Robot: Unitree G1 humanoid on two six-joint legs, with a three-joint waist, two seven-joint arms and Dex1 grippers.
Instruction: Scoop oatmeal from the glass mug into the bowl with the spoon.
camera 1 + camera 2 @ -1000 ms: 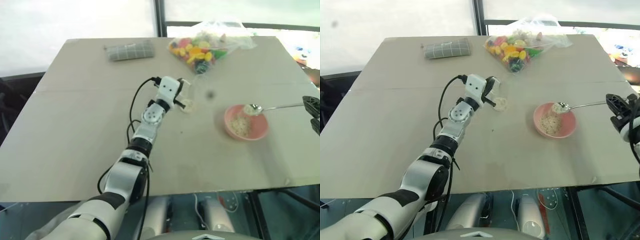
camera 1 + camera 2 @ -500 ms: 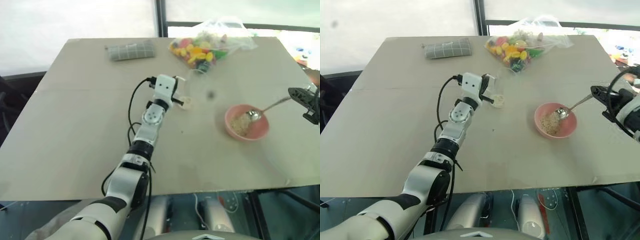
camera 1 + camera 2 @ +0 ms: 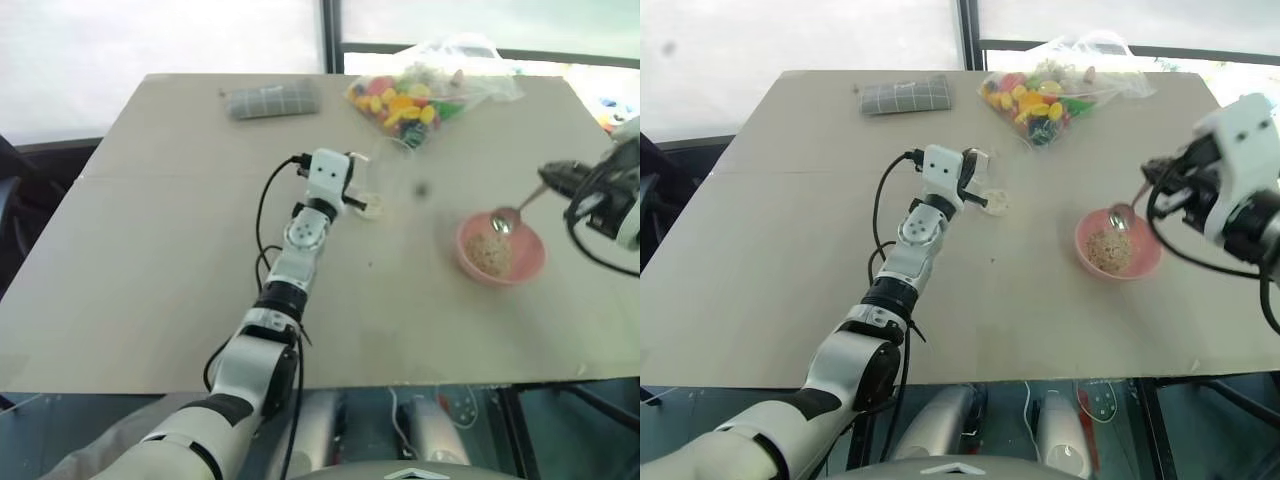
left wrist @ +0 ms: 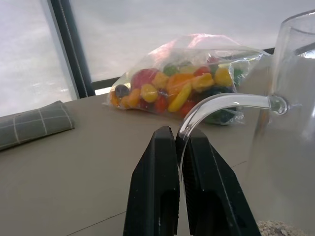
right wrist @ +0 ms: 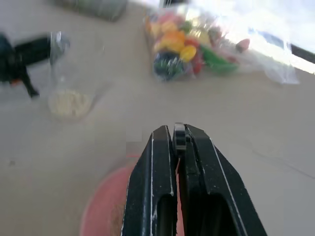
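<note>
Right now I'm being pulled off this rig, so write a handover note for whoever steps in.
Left end effector: shut on the glass mug's handle, steadying the glass mug on the table.
Right end effector: shut on the spoon, whose scoop end is over the bowl's far rim.
The bowl holds a heap of oatmeal; more oatmeal is in the mug.
Done: at least one scoop delivered.
Left: set the spoon down and let go of the mug.
</note>
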